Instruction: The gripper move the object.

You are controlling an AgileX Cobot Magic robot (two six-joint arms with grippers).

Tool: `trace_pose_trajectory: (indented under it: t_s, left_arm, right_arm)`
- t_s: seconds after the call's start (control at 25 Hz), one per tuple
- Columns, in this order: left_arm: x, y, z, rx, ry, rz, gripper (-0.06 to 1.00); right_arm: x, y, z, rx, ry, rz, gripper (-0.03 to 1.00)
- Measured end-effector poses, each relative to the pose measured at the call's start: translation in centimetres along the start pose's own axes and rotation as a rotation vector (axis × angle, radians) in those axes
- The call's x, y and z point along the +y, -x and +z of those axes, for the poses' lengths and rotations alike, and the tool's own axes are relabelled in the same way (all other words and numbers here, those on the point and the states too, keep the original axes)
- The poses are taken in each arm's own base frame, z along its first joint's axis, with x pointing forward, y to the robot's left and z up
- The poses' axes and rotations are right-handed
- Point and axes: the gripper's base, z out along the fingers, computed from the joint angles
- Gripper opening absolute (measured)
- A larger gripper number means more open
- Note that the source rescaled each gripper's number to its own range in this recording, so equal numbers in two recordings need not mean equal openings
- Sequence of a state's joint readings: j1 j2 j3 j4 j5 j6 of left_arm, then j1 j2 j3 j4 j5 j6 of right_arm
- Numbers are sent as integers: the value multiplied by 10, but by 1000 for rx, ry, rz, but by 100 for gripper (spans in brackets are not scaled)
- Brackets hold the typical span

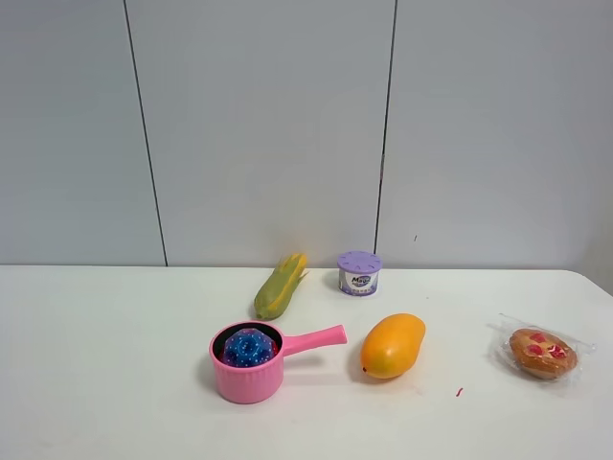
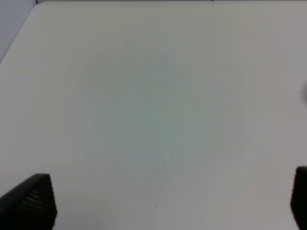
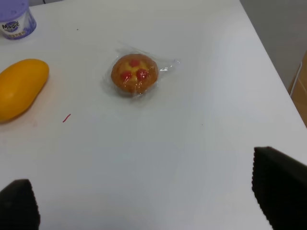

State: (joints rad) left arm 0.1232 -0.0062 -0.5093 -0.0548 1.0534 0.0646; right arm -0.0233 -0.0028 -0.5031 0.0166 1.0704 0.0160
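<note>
The object (image 1: 249, 347), a small bumpy blue and red ball, lies inside a pink saucepan (image 1: 251, 375) near the table's middle front in the exterior high view. Neither arm shows in that view. In the left wrist view my left gripper (image 2: 168, 201) stands open over bare white table, its two black fingertips (image 2: 31, 201) wide apart with nothing between them. My right gripper (image 3: 148, 196) is open as well, above the table's right part, with empty table between its fingertips (image 3: 280, 187).
An orange-yellow mango (image 1: 393, 345) lies right of the pan's handle. A wrapped round pastry (image 1: 542, 352) sits at the far right. Behind are a corn cob (image 1: 281, 285) and a small purple-lidded tub (image 1: 359, 272). The table's right edge (image 3: 276, 72) is close to the pastry.
</note>
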Motion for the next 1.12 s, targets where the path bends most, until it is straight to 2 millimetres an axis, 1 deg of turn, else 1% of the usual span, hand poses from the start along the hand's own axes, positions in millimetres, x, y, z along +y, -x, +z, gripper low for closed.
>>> trace_pose_trajectory:
  t_s: [1.12]
  left_arm:
    - [0, 0, 0, 0, 0, 0, 100]
  right_arm:
    - [0, 0, 0, 0, 0, 0, 68]
